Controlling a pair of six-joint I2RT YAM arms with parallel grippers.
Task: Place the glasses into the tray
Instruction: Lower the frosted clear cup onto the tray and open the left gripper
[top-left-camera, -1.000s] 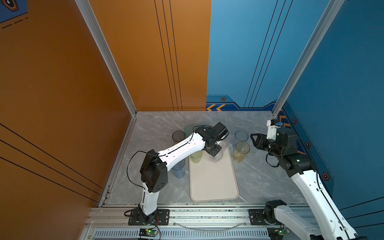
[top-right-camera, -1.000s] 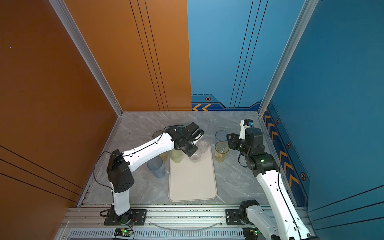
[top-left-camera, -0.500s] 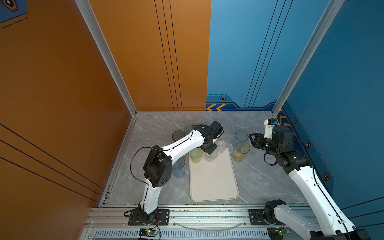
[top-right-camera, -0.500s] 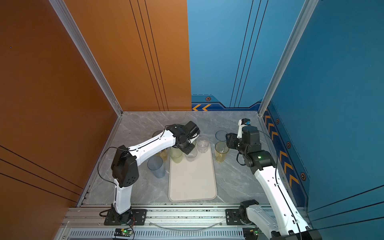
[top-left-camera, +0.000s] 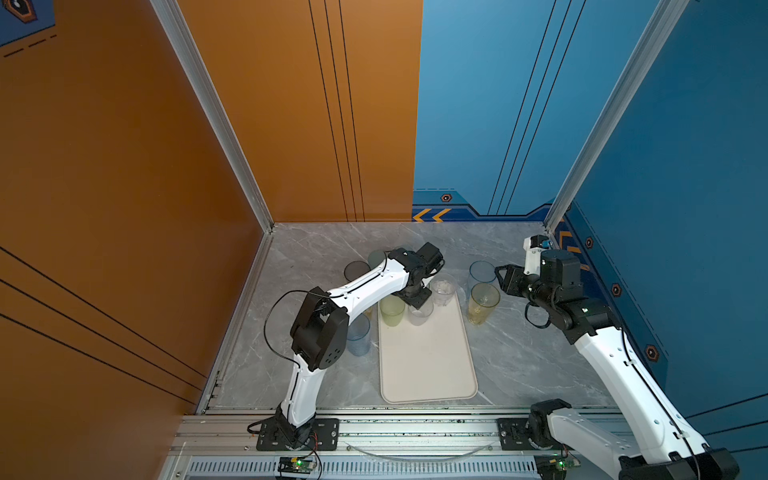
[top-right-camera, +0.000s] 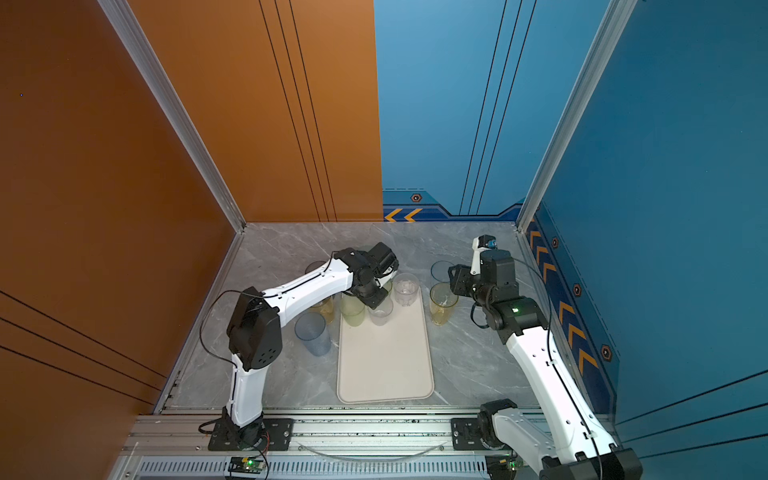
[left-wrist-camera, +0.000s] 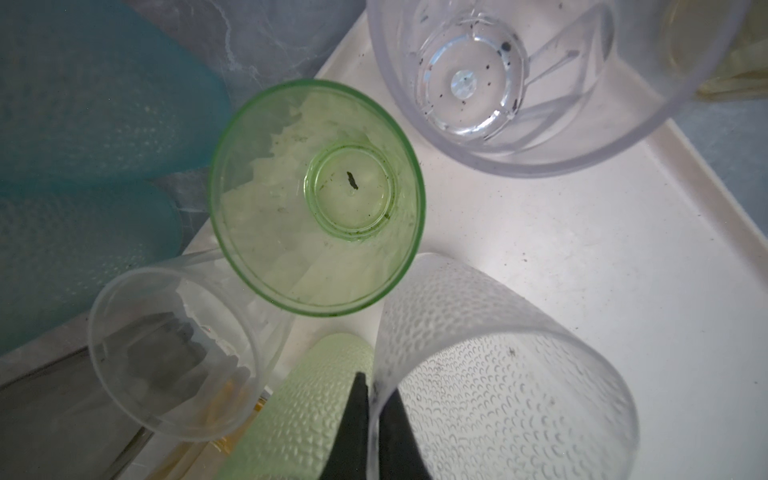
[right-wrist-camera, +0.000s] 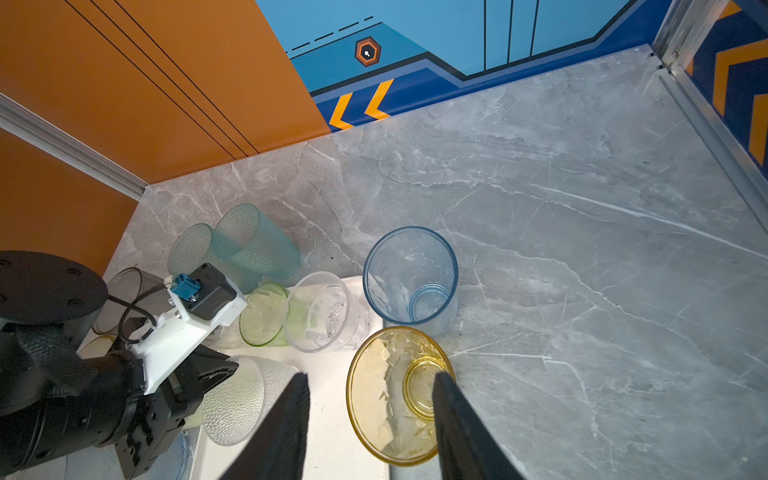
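Note:
The cream tray (top-left-camera: 428, 365) (top-right-camera: 384, 365) lies in the middle of the table. My left gripper (top-left-camera: 417, 297) (left-wrist-camera: 372, 380) is shut on the rim of a clear dimpled glass (top-left-camera: 420, 312) (left-wrist-camera: 498, 374) at the tray's far end. One finger is inside the rim and one outside. A dimpled green glass (top-left-camera: 392, 311) (left-wrist-camera: 299, 415), a smooth green glass (left-wrist-camera: 316, 195) and a clear glass (top-left-camera: 442, 289) (left-wrist-camera: 478, 83) stand close by. My right gripper (top-left-camera: 505, 278) (right-wrist-camera: 372, 378) is open above the yellow glass (top-left-camera: 482, 303) (right-wrist-camera: 399, 395), which stands just right of the tray.
A blue glass (top-left-camera: 482, 270) (right-wrist-camera: 411, 278) stands behind the yellow one. Two frosted teal glasses (right-wrist-camera: 249, 245) and a smoky grey glass (top-left-camera: 356, 270) are at the back left. A light blue glass (top-right-camera: 313, 332) and another yellow glass (top-right-camera: 324, 309) stand left of the tray.
My left gripper has carried the dimpled glass a little to the left over the tray's far end, and its elbow has swung right. The right gripper has edged slightly left towards the yellow glass.

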